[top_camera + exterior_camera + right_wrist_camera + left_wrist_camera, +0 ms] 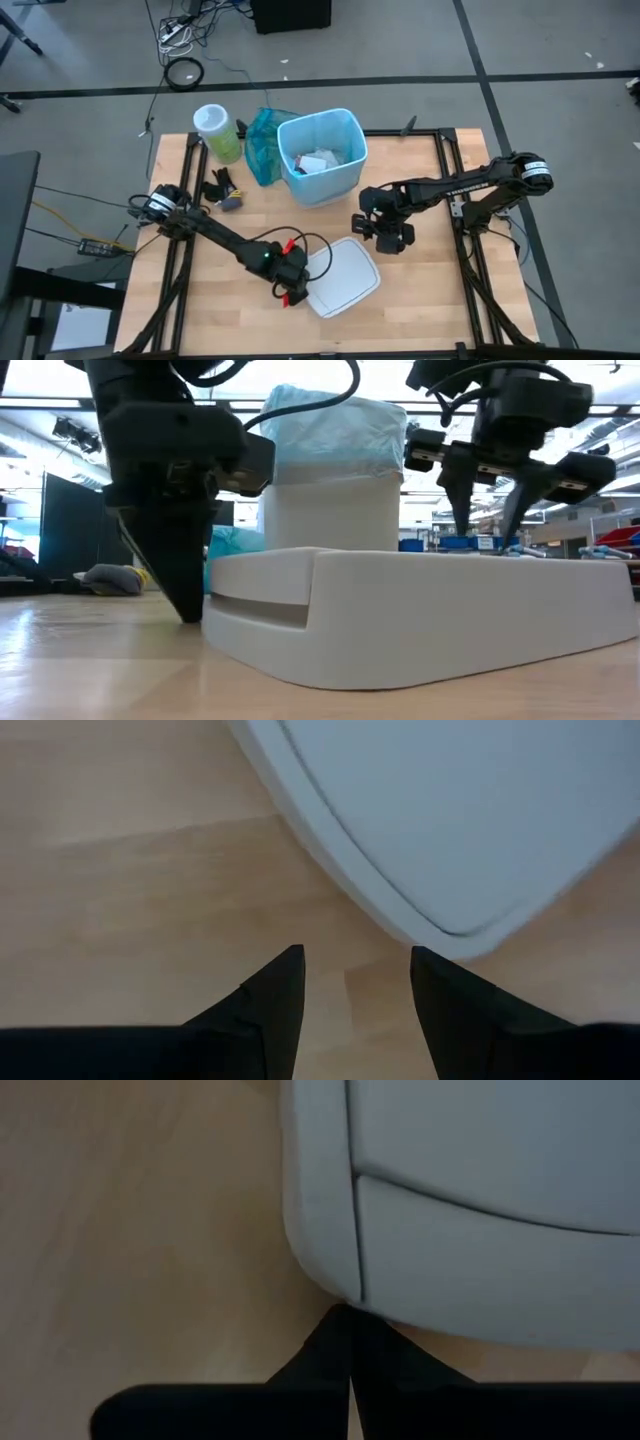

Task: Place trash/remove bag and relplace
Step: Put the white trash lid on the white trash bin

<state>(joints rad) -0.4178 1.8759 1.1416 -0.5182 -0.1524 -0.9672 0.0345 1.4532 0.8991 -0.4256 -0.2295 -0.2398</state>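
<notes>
A white bin (335, 180) lined with the light blue bag (296, 130) stands at the table's far middle, with trash (322, 160) inside. The bag's edge is folded over the bin's rim (330, 430). The white bin lid (342, 277) lies flat on the wood near the front. My left gripper (297, 283) is shut and points down at the lid's left corner (212, 610). My right gripper (390, 235) hangs open above the table just beyond the lid's far right corner, its fingers (285, 990) holding nothing. My left gripper has its shut fingertips (348, 1325) right at the lid's rounded corner rim (335, 1285). They come from above, pointing down, with the tips low by the table beside the lid's side wall. Whether they truly touch the rim I cannot tell.
A darker teal bag (262, 145) leans by the bin's left side, and a white-lidded jar (215, 130) stands at the far left. Small dark items (222, 188) lie near the left rail. Bare wood (430, 300) lies to the right of the lid.
</notes>
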